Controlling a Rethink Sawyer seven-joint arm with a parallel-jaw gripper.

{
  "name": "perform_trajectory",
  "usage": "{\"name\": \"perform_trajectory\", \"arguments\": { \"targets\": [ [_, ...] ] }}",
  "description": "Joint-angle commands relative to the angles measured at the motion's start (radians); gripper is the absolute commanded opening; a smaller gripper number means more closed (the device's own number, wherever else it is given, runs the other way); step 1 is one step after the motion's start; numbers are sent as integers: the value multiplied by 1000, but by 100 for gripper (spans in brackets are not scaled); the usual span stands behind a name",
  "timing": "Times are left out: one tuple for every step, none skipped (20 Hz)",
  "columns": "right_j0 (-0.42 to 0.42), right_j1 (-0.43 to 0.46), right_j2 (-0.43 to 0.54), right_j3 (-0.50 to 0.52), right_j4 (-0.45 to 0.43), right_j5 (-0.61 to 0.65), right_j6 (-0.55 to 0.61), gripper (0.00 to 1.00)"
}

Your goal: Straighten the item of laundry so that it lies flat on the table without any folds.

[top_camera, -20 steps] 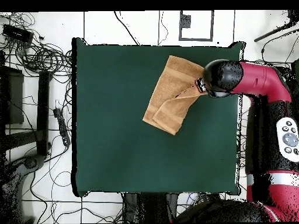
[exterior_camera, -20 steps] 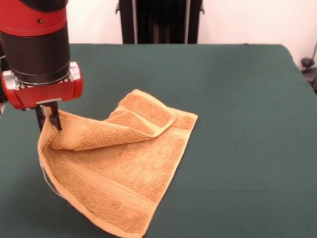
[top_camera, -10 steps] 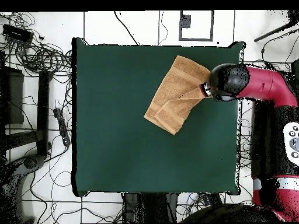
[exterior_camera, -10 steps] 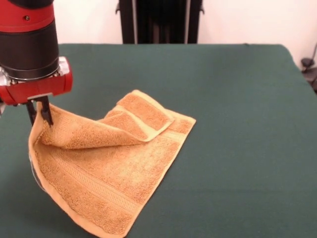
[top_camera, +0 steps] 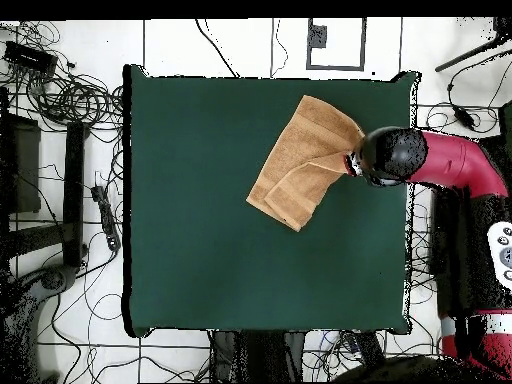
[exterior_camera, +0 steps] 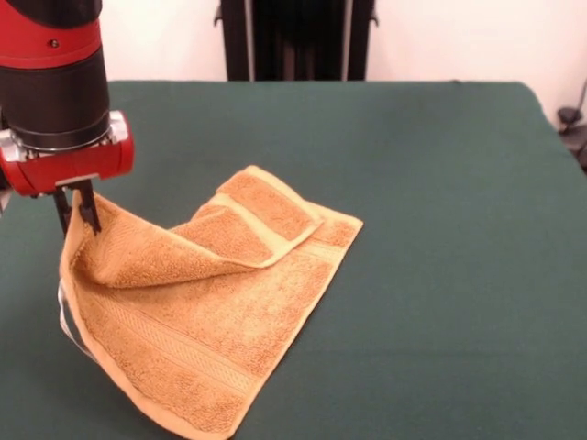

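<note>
Towel (exterior_camera: 197, 312): golden-orange terry, on the table (exterior_camera: 440, 183) near its left edge in front view; in overhead view it sits at the top right of the green cloth, close to the right edge
Towel shape: not flat; one corner is lifted off the cloth, and a flap is folded back over the middle w/ a paler woven band across it
Lower part: spread on the table toward the front edge, another pale band running along it
Tag: small white bit hangs under the raised edge at far left in front view, prob. the tag, hard to be sure
Gripper (exterior_camera: 77, 209): dark fingers point down, closed together on the raised towel corner, pinching the fabric
Gripper pos.: above the table, corner held clear of the cloth; towel drapes down from it to the flat part
Arm (top_camera: 430, 160): red and black; in overhead view it reaches in from the right, its black wrist over the table's right edge, touching the towel's right side
Table: dark green cloth, much wider than the towel, bare elsewhere
Floor: cables lie left of the table in overhead view
</note>
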Motion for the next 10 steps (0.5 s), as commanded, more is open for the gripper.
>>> {"name": "perform_trajectory", "arguments": {
  "targets": [
    [-2,-7,72,182,-36,-84,-179,0],
    [-5,-10,69,193,-40,-96,-174,0],
    [-8,-11,66,200,-42,-103,-169,0],
    [-10,-10,65,205,-46,-110,-171,0],
    [-12,-10,62,208,-49,-110,-174,0],
    [-13,-9,62,208,-50,-108,-178,0],
    [-14,-8,62,207,-51,-106,-182,0],
    [-15,-5,62,204,-49,-94,-190,0],
    [-17,-3,63,200,-47,-82,-198,0],
    [-19,-1,68,196,-43,-69,-213,0]
  ]
}}
